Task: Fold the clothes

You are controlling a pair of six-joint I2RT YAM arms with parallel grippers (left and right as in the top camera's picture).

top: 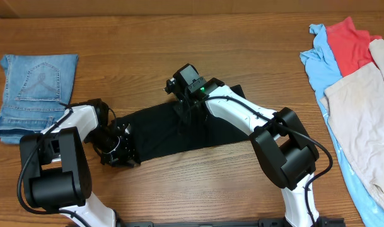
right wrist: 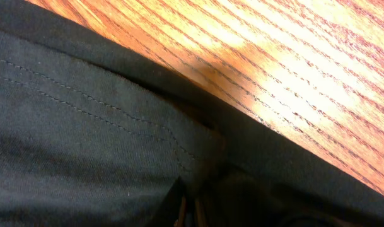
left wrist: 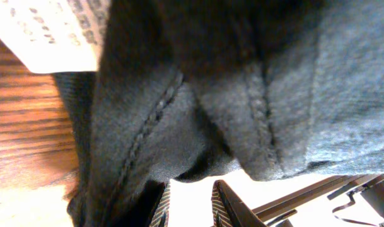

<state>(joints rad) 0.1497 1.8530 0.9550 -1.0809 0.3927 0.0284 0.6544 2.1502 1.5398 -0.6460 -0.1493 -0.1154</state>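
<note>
At the far hem the right gripper point(top: 181, 108) pinches the black T-shirt point(top: 169, 135) thinly; it could slip. Whether the left gripper point(top: 120, 140) holds, I cannot tell.

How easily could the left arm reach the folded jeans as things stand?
Probably yes: the jeans lie close beside it, bare table between. But the left gripper is at the edge of the black T-shirt and might have to release it first.

Overhead: looks straight down, far off, takes in the whole table point(top: 179, 38). Both wrist views: pressed close on the black shirt point(top: 173, 132), which the overhead also shows.
</note>
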